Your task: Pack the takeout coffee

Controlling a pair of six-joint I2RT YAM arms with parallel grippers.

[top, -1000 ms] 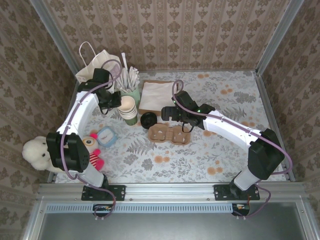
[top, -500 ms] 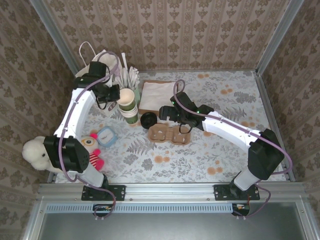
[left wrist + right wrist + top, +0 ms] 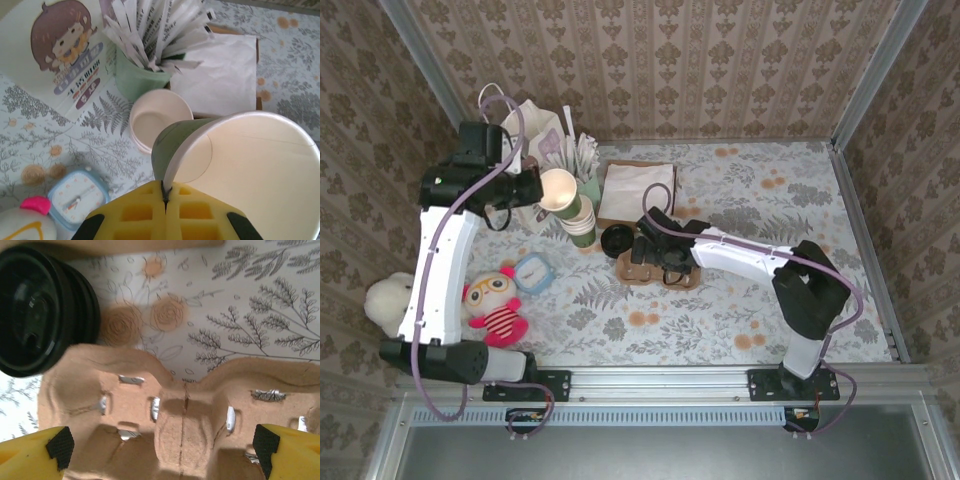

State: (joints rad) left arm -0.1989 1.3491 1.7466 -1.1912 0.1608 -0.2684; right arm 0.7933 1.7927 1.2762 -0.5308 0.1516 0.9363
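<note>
Floral tablecloth (image 3: 720,320), moulded ridged pulp tray (image 3: 185,410)

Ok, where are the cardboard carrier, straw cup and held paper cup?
cardboard carrier (image 3: 182,425): right wrist view, middle ridge.
straw cup (image 3: 132,82): left wrist view, green wall.
held paper cup (image 3: 250,160): left wrist view, inside.

Lab cell: wallpaper panels (image 3: 660,60), aluminium frame (image 3: 660,377)

We see a floral table (image 3: 740,300), on it a cardboard cup carrier (image 3: 655,268), black lid (image 3: 617,238), cup stack (image 3: 160,120), straw cup (image 3: 140,80), napkins (image 3: 638,185), small clock (image 3: 531,271), plush toy (image 3: 495,305)
</note>
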